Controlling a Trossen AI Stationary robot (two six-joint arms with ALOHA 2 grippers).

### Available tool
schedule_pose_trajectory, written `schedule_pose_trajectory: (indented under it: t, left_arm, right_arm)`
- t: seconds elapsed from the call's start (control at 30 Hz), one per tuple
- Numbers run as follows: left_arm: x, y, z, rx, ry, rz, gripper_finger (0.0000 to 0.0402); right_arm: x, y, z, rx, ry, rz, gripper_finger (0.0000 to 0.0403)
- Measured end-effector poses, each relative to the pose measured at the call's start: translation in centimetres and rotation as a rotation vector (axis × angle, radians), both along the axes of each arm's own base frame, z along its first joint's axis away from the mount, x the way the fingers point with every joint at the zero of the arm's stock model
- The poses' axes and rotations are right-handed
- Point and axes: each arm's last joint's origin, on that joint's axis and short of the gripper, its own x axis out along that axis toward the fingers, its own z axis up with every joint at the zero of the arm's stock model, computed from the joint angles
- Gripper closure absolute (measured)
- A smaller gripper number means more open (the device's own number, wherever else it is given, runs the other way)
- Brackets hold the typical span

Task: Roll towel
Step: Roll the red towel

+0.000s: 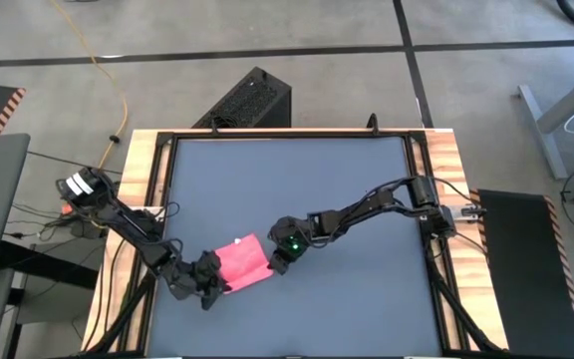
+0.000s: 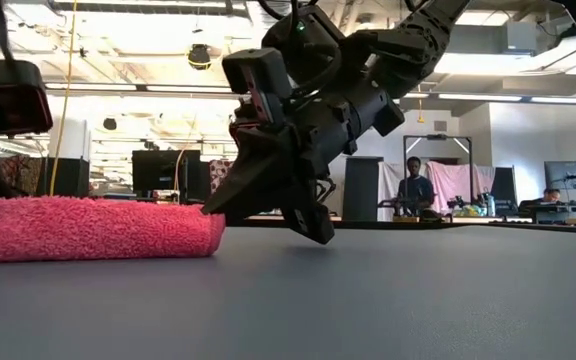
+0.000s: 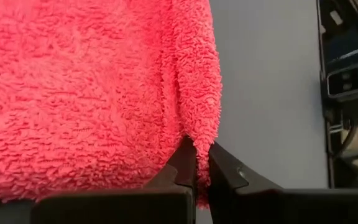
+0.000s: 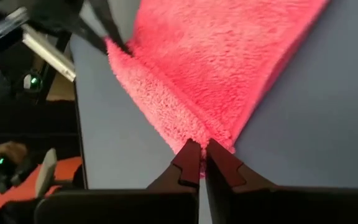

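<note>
The pink-red towel lies folded on the dark table mat, near the front left. It also shows in the low view as a thick flat pad. My left gripper is shut on the towel's near-left corner, and my right gripper is shut on its right corner. In the low view my right gripper is at the towel's end, low over the mat. My left gripper pinches a corner of the towel's thick edge between its two fingers, at their free ends. The fingers come low from the table's left. The towel rests on the mat, slack. My right gripper pinches the towel's corner, where a folded edge meets the flat sheet, between its two fingertips. The fingers slant down from the table's right. The towel lies on the mat.
The mat has free room toward the far and right edges. A wooden frame borders the table. A black box stands beyond the far edge. People show in the room beyond the table.
</note>
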Motion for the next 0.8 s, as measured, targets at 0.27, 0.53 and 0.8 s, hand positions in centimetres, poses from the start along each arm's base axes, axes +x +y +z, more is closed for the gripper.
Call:
schedule_pose_trajectory:
  t: [0.27,0.53,0.8]
  left_arm:
    - [0.6,0.6,0.0,-0.109,0.043,0.032,0.0401]
    - [1.2,1.2,0.1,-0.187,0.106,0.01,0.0401]
    - [1.3,1.2,0.4,-0.207,0.095,0.011,0.0401]
  right_arm:
    - [0.5,-0.4,-2.5,0.063,0.093,-0.097,0.0357]
    - [0.5,-0.7,-2.0,0.027,0.062,-0.095,0.0293]
    - [0.0,-0.9,0.4,-0.147,-0.061,0.041,0.0245]
